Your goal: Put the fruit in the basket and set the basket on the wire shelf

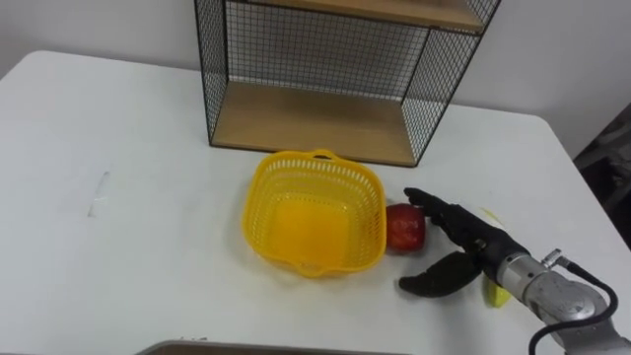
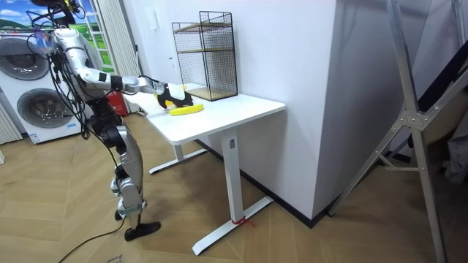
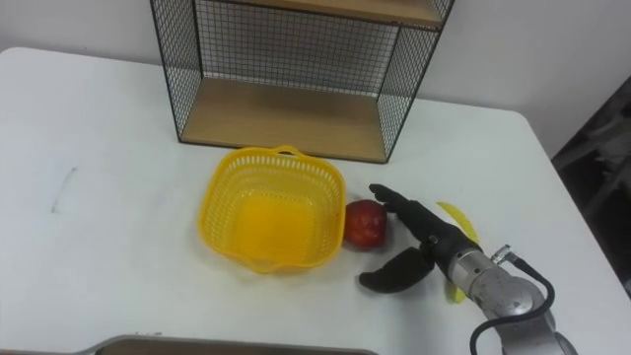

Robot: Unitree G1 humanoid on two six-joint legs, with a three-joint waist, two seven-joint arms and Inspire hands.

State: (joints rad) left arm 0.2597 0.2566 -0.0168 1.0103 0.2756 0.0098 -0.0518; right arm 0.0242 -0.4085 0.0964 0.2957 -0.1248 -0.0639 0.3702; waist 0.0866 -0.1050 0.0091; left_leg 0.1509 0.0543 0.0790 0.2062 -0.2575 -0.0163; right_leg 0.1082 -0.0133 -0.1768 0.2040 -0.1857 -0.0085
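Note:
An empty yellow plastic basket [image 1: 315, 210] sits on the white table [image 1: 128, 197], just in front of the wire shelf [image 1: 325, 69]. A red apple [image 1: 404, 228] lies against the basket's right side. My right hand [image 1: 455, 247] is spread open just to the right of the apple, fingers stretched toward its far side and thumb low in front, not closed on it. A yellow banana [image 1: 496, 286] lies under and behind that hand, mostly hidden by the wrist. In the room view the right arm reaches over the table beside the banana [image 2: 186, 109].
The wire shelf has a wooden lower board [image 1: 315, 123] open to the front, and an upper board [image 1: 394, 10]. The table's right edge [image 1: 592, 212] runs close to my right arm. Washing machines [image 2: 36, 102] stand behind me in the room view.

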